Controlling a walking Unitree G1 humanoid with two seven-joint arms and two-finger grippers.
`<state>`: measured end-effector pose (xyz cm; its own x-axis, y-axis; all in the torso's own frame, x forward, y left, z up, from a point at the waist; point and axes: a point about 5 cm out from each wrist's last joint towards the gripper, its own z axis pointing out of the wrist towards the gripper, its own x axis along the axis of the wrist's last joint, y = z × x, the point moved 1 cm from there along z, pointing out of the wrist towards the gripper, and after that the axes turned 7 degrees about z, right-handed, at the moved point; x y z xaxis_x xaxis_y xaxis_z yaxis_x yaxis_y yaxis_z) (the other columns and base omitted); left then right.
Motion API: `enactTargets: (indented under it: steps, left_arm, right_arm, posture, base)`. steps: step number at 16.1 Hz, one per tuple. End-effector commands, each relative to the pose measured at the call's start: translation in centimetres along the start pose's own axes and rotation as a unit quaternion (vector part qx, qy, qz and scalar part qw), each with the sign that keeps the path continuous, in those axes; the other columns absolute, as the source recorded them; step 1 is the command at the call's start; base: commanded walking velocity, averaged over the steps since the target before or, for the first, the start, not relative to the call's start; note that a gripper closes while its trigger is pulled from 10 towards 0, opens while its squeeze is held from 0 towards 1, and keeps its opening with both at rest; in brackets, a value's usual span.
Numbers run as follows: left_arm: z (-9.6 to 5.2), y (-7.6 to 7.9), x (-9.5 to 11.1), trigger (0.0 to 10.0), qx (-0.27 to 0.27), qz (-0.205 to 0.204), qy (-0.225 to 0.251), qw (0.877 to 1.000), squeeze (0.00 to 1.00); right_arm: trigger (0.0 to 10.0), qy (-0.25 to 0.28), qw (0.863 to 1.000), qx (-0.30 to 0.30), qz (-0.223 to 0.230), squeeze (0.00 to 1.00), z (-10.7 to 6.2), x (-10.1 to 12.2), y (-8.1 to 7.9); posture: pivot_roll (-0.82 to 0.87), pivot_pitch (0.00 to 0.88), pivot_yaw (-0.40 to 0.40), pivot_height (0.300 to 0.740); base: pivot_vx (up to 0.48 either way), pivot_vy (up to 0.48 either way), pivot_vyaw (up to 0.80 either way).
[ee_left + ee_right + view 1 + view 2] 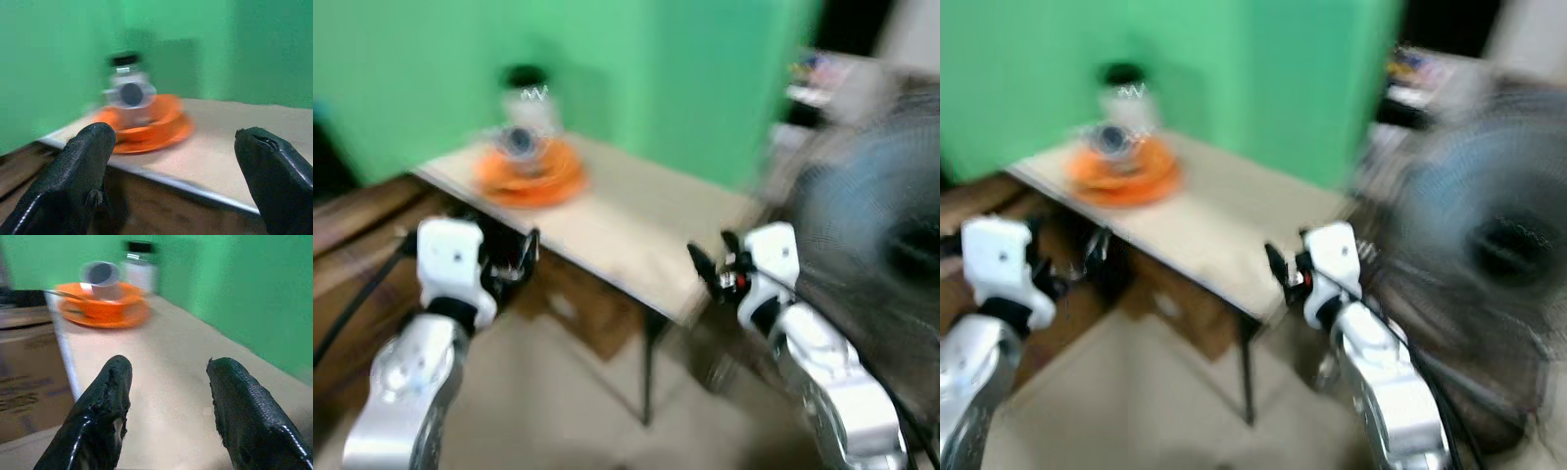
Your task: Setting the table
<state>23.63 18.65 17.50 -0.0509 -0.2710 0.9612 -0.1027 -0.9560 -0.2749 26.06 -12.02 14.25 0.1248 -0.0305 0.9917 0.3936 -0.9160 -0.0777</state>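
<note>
Approach step: both end effectors, left (171, 171) and right (168, 406), gape wide and empty short of the table (636, 235); next, reach the stacked orange dishes (529, 171) upper left.

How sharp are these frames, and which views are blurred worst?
Both eye views are heavily motion-blurred: the orange plate, jar and fan are smeared. Left wrist view: soft, the cup smudged. Right wrist view: clearest, its near fingers fairly crisp, far dishes soft.
</note>
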Motion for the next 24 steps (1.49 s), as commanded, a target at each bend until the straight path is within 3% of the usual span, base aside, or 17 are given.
enactTargets:
  steps: [1,8,15,24]
  left_arm:
    - [-0.1,-0.4,-0.4,10.0,0.008,0.006,-0.011,1.000,0.00]
    - [-0.2,-0.4,-0.4,10.0,0.000,0.018,-0.011,1.000,0.00]
    - [-0.2,0.3,0.3,10.0,-0.047,0.044,-0.001,0.998,0.00]
    - [-1.1,0.2,-0.1,10.0,-0.038,0.044,-0.011,0.998,0.00]
  right_arm:
    - [10.0,0.002,1.000,0.014,0.002,0.00,0.2,0.1,-0.6]
    - [10.0,0.006,1.000,0.011,0.000,0.00,0.4,0.3,-0.3]
    - [10.0,0.003,1.000,-0.005,0.016,0.00,0.5,-0.5,0.0]
    - [10.0,0.004,1.000,-0.007,0.020,0.00,0.6,-0.2,0.7]
  posture:
    - [0.09,0.000,0.002,0.740]
    - [0.10,0.000,0.006,0.740]
    - [0.15,0.000,0.008,0.740]
    - [0.15,0.000,-0.009,0.740]
  base:
    - [0.394,0.000,0.00]
    - [0.393,0.000,0.00]
    - [0.384,0.000,0.00]
    - [0.279,0.000,0.00]
